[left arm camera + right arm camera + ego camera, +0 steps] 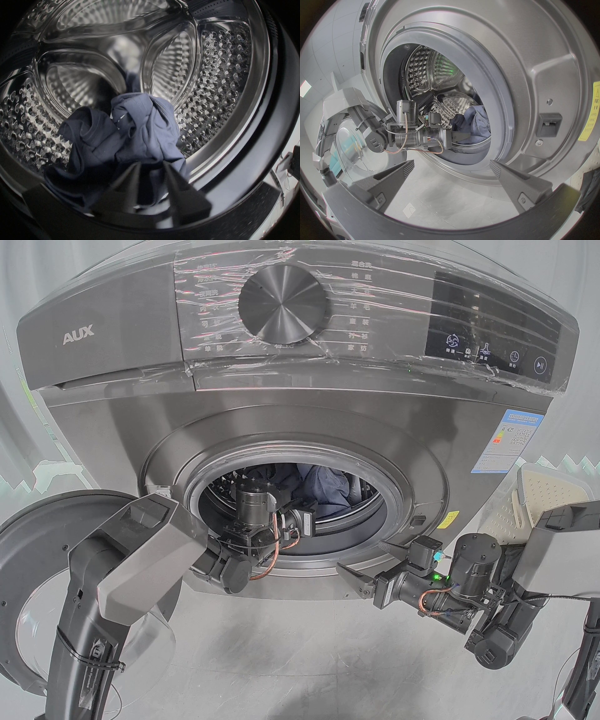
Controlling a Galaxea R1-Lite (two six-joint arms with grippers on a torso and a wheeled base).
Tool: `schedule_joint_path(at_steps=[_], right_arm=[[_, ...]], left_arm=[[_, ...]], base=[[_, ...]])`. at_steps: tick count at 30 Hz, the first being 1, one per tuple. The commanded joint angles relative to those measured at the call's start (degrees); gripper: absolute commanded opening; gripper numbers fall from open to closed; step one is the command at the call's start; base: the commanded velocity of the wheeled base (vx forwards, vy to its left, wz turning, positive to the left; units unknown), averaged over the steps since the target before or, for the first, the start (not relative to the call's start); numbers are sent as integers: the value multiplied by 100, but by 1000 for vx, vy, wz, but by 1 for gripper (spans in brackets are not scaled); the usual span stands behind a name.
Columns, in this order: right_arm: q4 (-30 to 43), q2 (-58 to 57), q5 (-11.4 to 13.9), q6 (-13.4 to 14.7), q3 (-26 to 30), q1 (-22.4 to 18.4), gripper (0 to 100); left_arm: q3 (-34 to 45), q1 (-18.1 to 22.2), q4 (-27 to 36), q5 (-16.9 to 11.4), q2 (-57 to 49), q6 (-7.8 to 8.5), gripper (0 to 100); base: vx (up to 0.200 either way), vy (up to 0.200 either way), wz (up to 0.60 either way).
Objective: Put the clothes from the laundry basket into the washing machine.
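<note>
The washing machine [300, 427] stands with its round opening facing me. My left arm reaches through the opening into the steel drum [215, 78]. The left gripper [151, 165] is partly open and closing on a bunched dark blue garment [140, 125], which stands up from its fingertips against the drum's back wall. The same garment [325, 487] fills the middle of the opening, and the right wrist view has it [475, 123] just beyond the left gripper [462, 136]. My right gripper [372, 565] hangs open and empty outside the machine, below the opening's lower right rim.
The round door [37, 565] is swung fully open to the left, beside my left arm. A cream perforated laundry basket [544, 490] stands at the right of the machine, with dark cloth [589, 187] by it. Pale floor lies in front.
</note>
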Motion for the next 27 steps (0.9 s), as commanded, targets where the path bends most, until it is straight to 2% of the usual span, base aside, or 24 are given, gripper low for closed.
schedule_joint_path(at_steps=[1,4,6,8,9,16,17,19,21,23,27], right_arm=[[-2,-4,6,6,-12,2,100],[-2,-4,6,6,-30,2,100],[-2,-4,6,6,-38,2,100],[-2,-4,6,-3,-38,2,100],[-2,-4,6,6,-38,2,100],[-2,-4,6,6,-30,2,100],[-2,-12,6,6,-30,2,100],[-2,-12,6,6,-3,2,100],[-2,-12,15,6,5,2,100],[-2,-83,6,6,85,2,100],[-2,-329,15,-3,260,2,100]], left_arm=[[-948,159,22,62,555,-41,0],[-1564,220,-39,106,801,-111,0],[-1942,264,-74,238,960,-164,0],[-1985,273,-74,264,977,-172,0],[-2319,290,-74,387,1100,-208,0],[-2232,273,-92,378,1048,-225,0],[-2205,255,-127,378,1021,-243,100],[-1968,220,-259,387,863,-339,100],[-1731,185,-312,387,696,-357,100],[-781,53,-549,343,72,-366,100],[519,-131,-909,334,-701,-357,100]], base=[[0,0,0],[0,0,0],[0,0,0],[0,0,0],[0,0,0],[0,0,0],[0,0,0],[0,0,0],[0,0,0],[0,0,0],[0,0,0]])
